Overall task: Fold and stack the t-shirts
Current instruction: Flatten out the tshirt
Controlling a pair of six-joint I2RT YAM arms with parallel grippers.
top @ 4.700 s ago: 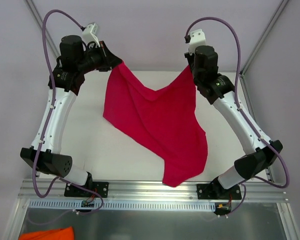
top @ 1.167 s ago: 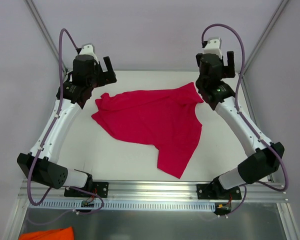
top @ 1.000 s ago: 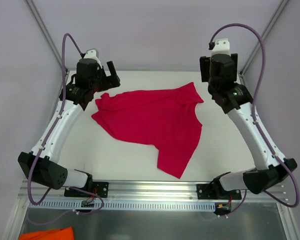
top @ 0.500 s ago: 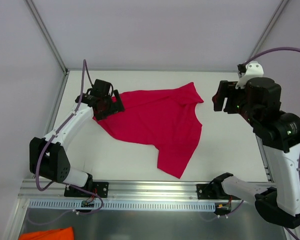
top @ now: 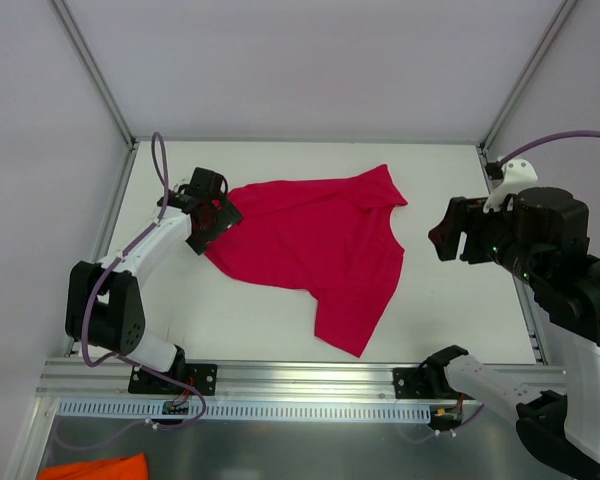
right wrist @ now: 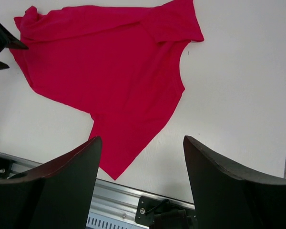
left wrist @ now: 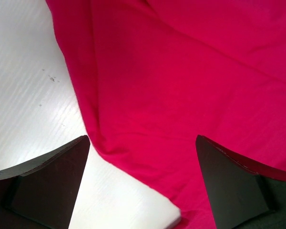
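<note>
**Crimson t-shirt (top: pixel 310 235) lies loose in the middle of the table (top: pixel 450 310)**

The left gripper (top: pixel 212 205) is wide open over the shirt's 9 o'clock edge and grips nothing. Bare table shows at 6 and 3 o'clock. The right gripper (top: pixel 450 232), high at 3 o'clock, is open and empty.

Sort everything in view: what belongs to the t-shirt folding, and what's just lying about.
Job: red t-shirt, left claw, right claw.
Lying about: orange cloth at the top view's bottom-left corner.

Robot lab cell: white table (top: pixel 450 300), aluminium rail (top: pixel 310 376), plain enclosure walls (top: pixel 310 70).
</note>
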